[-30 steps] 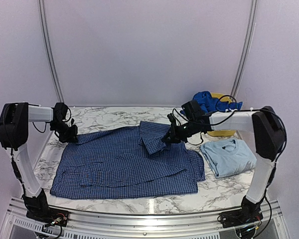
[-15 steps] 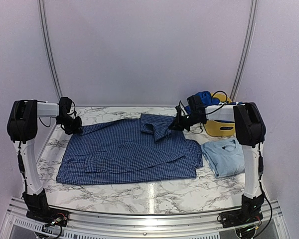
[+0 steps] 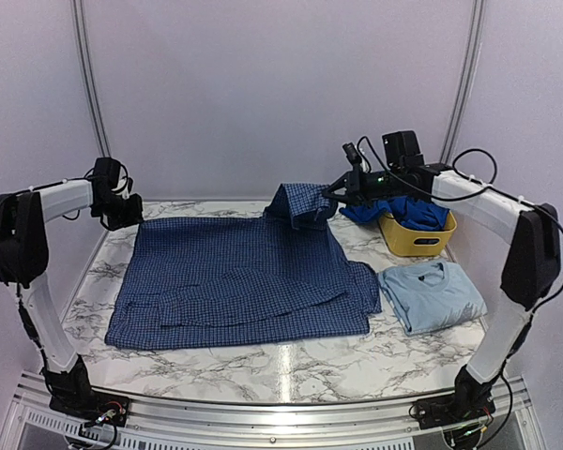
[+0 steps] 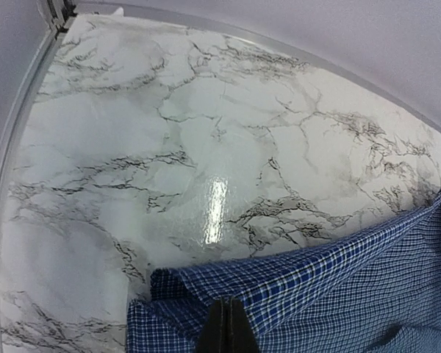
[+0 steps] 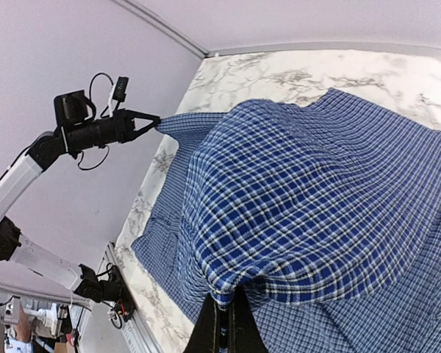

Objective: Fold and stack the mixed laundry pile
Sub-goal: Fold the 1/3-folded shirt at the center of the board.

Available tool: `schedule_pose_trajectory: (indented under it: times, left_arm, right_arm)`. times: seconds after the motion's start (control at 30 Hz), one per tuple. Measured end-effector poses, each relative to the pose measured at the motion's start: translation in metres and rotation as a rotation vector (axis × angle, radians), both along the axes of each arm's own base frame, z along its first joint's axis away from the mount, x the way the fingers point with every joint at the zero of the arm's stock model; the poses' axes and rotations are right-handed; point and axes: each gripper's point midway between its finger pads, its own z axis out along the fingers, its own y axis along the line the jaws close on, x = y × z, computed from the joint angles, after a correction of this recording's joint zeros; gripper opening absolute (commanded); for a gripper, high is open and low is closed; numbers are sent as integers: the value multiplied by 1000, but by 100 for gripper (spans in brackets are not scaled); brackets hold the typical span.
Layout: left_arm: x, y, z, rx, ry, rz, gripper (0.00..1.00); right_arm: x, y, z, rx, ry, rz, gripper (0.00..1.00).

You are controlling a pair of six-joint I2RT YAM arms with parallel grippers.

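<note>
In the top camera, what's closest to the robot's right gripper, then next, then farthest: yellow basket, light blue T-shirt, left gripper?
1. Yellow basket, just right of the right gripper, which holds the checked shirt.
2. Light blue T-shirt, front right.
3. Left gripper, far across on the left.

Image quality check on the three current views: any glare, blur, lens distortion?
Left wrist: bright glare streak on the marble table, its edge bowed by the lens; left tool dark and featureless up close. Right wrist: same bowing, check shirt crisp. Top external: soft even light, faint sheen on the table's near part, shadows weak.
</note>
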Motion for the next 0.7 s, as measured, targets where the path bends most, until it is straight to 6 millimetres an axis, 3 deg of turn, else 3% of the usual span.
schedule_pose_trajectory:
  times: [0.17, 0.5, 0.6, 0.7]
  left_arm:
    - [-23, 10, 21, 72, -42, -6, 0]
    - [-82, 17, 1, 146, -43, -41, 0]
    - [-90, 18, 11, 158, -89, -50, 0]
    - [-92, 20, 24, 191, -143, -59, 0]
  right_arm:
    - [-47, 10, 31, 11, -49, 40, 0]
    - [-123, -10, 63, -28, -96, 20, 0]
    - [-146, -13, 68, -25, -113, 35, 0]
    - [-163, -18, 60, -35, -101, 43, 0]
